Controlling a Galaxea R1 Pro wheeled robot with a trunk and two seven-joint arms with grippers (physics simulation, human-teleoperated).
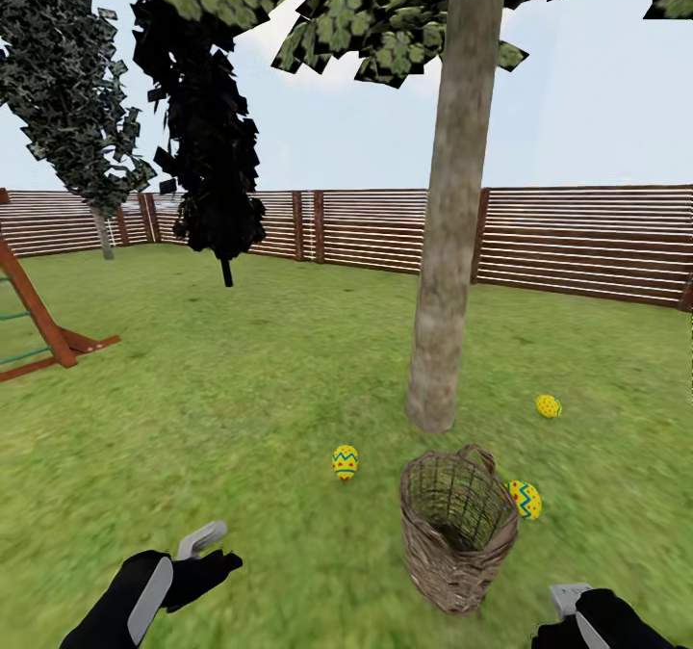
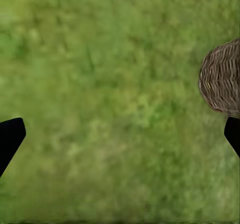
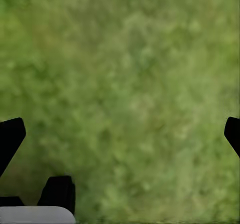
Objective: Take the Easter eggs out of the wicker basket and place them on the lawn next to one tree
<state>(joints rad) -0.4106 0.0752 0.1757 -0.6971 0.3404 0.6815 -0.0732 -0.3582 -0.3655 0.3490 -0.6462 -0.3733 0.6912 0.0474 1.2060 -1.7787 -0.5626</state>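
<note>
All three small yellow zigzag-painted Easter eggs lie on the mottled green lawn (image 1: 241, 389) round the thick pale grey-brown tree trunk (image 1: 448, 245), one (image 1: 346, 461) at seven o'clock from its foot, one (image 1: 549, 405) at three, one (image 1: 526, 499) at five just beside the deep brown woven wicker basket (image 1: 457, 529), whose inside looks empty, so I'd call the job not yet begun. Both black pincers, left (image 2: 120, 134) and right (image 3: 120, 134), hang over bare grass with fingers wide apart and nothing in them, the basket at twelve o'clock between them and the eggs beyond

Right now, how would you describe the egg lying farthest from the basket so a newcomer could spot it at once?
Start at the thick pale trunk of the tree in the middle of the head view and drop to its base on the lawn. Just right of that base lies a small yellow Easter egg. Unlike the egg against the wicker basket and the one left of it, it sits beyond the basket, alone.
</note>
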